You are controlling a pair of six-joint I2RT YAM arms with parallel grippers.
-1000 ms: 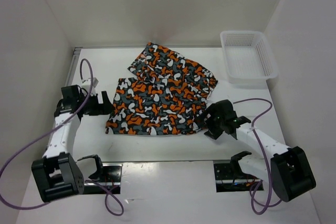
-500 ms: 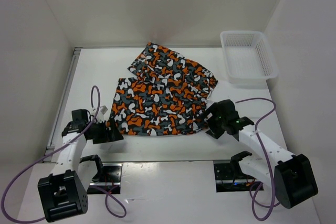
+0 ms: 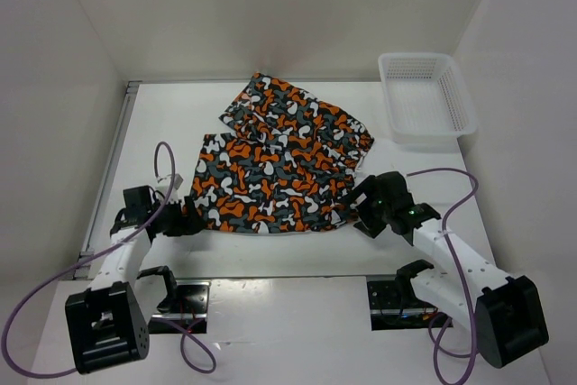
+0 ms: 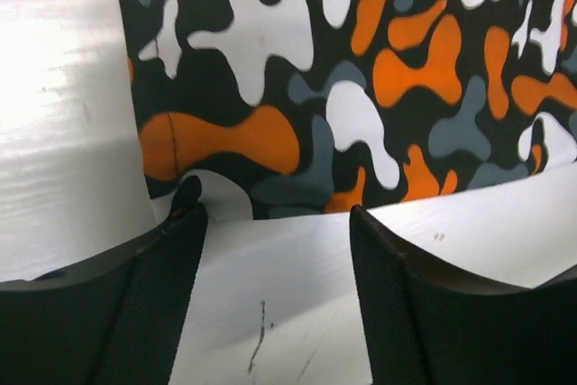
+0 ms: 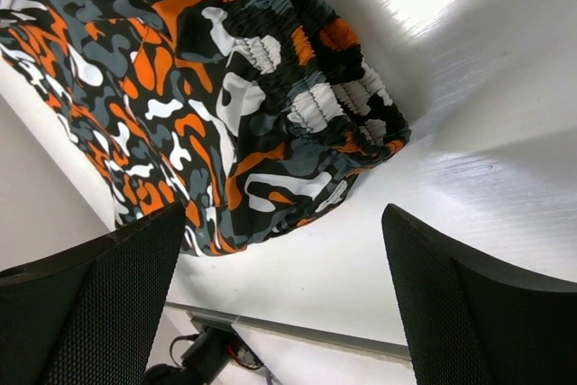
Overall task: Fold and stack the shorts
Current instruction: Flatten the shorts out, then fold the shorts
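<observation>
Soft camouflage shorts [image 3: 275,164], orange, white, grey and black, lie flat mid white tabletop [image 3: 180,114], seemingly unfolded. The left gripper [image 4: 270,214] and right gripper [image 5: 284,223], both spread and empty, flank their near corners. Folding and stacking are yet to do.

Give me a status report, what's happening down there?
Left fingers open, right fingers open, nothing held. Shorts spread out, unfolded, between them. Basket well aside.

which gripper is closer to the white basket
the right gripper, by the elastic waistband end of the shorts on the side where the basket sits; the left gripper is at the opposite hem corner
</observation>
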